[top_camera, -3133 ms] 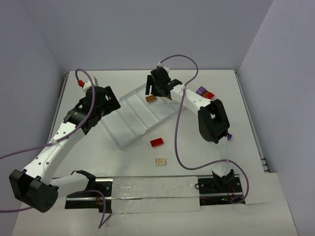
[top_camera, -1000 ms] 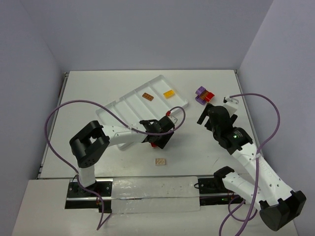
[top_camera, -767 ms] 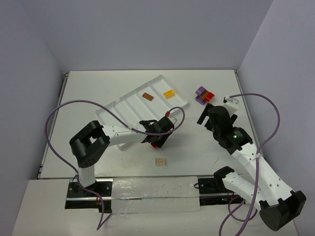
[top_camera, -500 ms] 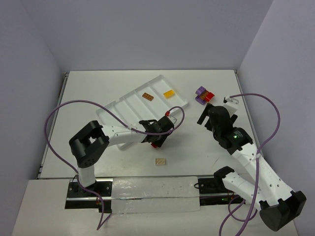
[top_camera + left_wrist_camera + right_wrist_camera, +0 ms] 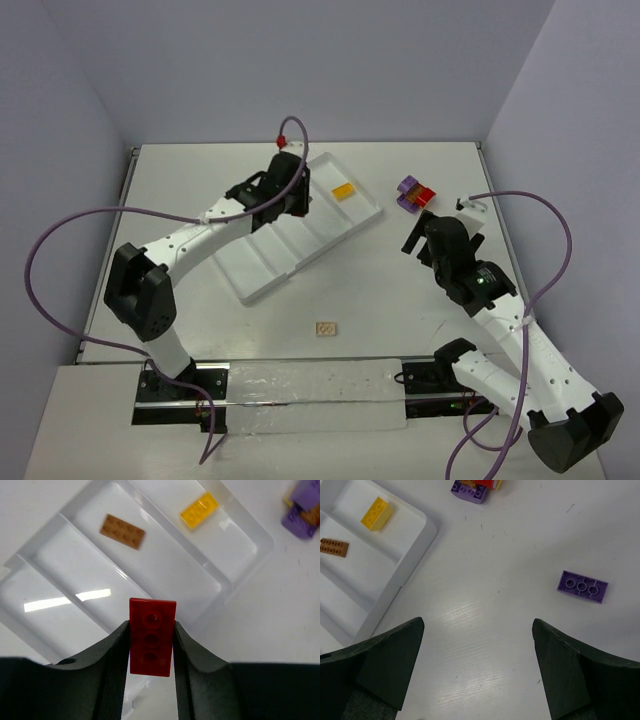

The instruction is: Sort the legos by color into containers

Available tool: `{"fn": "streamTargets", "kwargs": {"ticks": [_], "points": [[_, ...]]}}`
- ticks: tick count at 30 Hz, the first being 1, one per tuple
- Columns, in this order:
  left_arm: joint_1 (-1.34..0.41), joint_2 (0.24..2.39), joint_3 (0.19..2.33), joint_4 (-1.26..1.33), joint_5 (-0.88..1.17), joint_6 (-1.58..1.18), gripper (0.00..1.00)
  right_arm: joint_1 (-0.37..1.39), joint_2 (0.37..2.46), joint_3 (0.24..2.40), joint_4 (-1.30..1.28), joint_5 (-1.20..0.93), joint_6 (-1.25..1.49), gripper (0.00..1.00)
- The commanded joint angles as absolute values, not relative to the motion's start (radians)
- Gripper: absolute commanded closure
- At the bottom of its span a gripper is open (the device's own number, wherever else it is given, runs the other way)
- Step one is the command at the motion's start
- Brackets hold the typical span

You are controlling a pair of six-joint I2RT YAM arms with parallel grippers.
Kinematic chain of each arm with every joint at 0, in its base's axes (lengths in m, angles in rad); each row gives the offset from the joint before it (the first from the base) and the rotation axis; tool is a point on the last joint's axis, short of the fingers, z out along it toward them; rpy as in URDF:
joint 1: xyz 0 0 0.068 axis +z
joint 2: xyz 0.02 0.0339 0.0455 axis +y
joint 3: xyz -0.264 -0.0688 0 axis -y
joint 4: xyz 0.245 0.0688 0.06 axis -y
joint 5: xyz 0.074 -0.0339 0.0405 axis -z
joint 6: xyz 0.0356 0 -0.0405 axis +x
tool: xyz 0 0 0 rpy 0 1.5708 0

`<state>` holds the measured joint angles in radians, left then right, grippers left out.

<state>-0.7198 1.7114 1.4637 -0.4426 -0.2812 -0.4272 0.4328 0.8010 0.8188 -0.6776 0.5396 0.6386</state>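
My left gripper (image 5: 151, 630) is shut on a red lego (image 5: 152, 635), which hangs above the white tray (image 5: 75, 575) of containers. In the top view that gripper (image 5: 293, 192) sits over the tray's far part (image 5: 270, 260). A brown-orange lego (image 5: 122, 531) lies in one compartment and a yellow lego (image 5: 199, 510) in the end one. My right gripper (image 5: 477, 630) stands open above bare table, right of the tray (image 5: 405, 545). A purple lego (image 5: 582, 586) lies to its right. A tan lego (image 5: 325, 328) rests on the table near the front.
A small heap of purple and red legos (image 5: 416, 196) lies beyond the tray's right corner, also seen as a heap (image 5: 472, 489) in the right wrist view. A clear strip (image 5: 300, 395) runs along the near edge between the arm bases. Walls close in the table on three sides.
The left arm has risen from the table in front of the tray and swung back over the tray with the red lego in its jaws. The right arm has stayed put.
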Motion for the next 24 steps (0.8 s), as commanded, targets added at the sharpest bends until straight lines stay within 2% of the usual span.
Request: {"fn": "streamTargets", "kwargs": {"ticks": [1,8,14,17,18,20,23,24], "points": [[-0.645,1.815,1.587,-0.481,-0.327,-0.502,0.81,0.428,0.776,0.864,-0.699,0.589,0.633,0.04],[-0.559,1.991,1.696,-0.486,-0.283,-0.514,0.78,0.426,0.778,0.861,-0.709,0.602,0.639,0.04],[-0.523,2.044,1.676,-0.475,-0.292,-0.525,0.73,0.425,0.773,0.844,-0.713,0.607,0.643,0.04],[-0.503,2.068,1.663,-0.457,-0.249,-0.526,0.66,0.424,0.786,0.844,-0.706,0.605,0.638,0.04],[-0.502,2.082,1.667,-0.465,-0.239,-0.529,0.62,0.425,0.79,0.845,-0.702,0.603,0.635,0.04],[-0.502,2.1,1.682,-0.477,-0.243,-0.53,0.42,0.425,0.801,0.848,-0.697,0.601,0.63,0.04],[-0.502,2.111,1.687,-0.483,-0.253,-0.525,0.25,0.425,0.811,0.854,-0.692,0.597,0.63,0.04],[-0.502,2.109,1.69,-0.49,-0.252,-0.523,0.23,0.425,0.816,0.854,-0.69,0.595,0.63,0.04]]}}
